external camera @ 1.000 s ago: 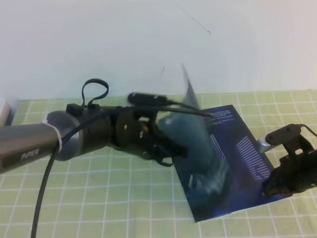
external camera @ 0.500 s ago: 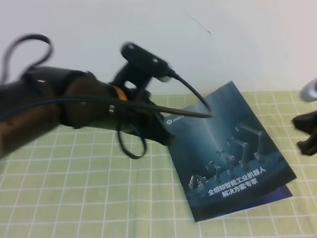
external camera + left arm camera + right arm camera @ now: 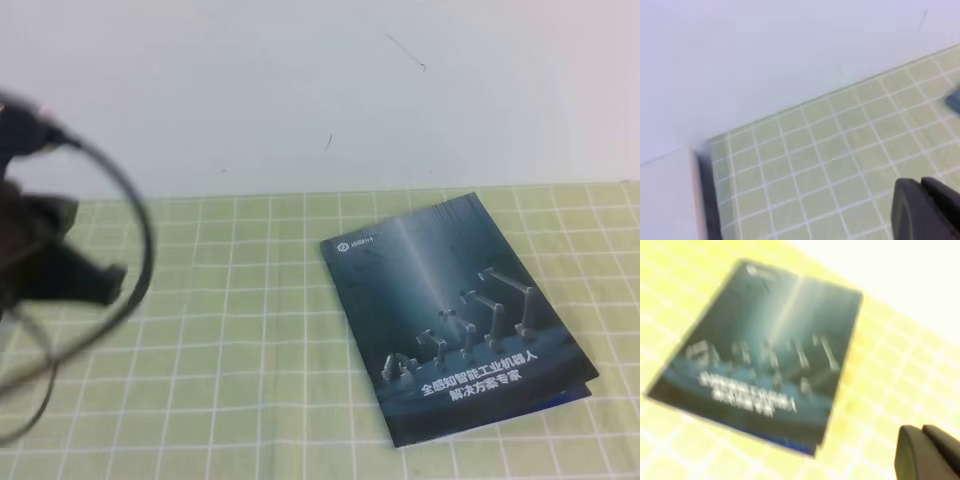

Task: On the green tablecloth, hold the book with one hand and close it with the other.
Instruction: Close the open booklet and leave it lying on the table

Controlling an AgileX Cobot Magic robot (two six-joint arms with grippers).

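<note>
The book (image 3: 455,318) lies closed and flat on the tablecloth (image 3: 240,330), front cover up. The cover is dark teal-blue, with robot arms and a white Chinese title near its lower edge. The book sits toward the right side of the cloth, rotated so that its spine edge runs from upper left to lower right. Its top corner lies near the cloth's far edge; its lower right corner lies near the right side of the exterior view. A thin strip of blue page shows beneath the cover at the lower right corner. Nothing touches the book.

In the right wrist view the book (image 3: 760,350) appears blurred, cover up, on the tablecloth (image 3: 880,390). The right gripper (image 3: 927,452) shows only as a dark tip in the lower right corner, apart from the book. Whether its jaws are together or apart cannot be told.

The left gripper (image 3: 60,265) is a dark, blurred shape at the left edge of the exterior view, well apart from the book, with a black cable (image 3: 130,270) looping beside it. In the left wrist view the left gripper (image 3: 925,207) shows as a dark tip above the tablecloth (image 3: 810,155) in the lower right corner of the view. Its jaw state cannot be told.

A pale wall (image 3: 300,90) stands beyond the cloth's far edge.
</note>
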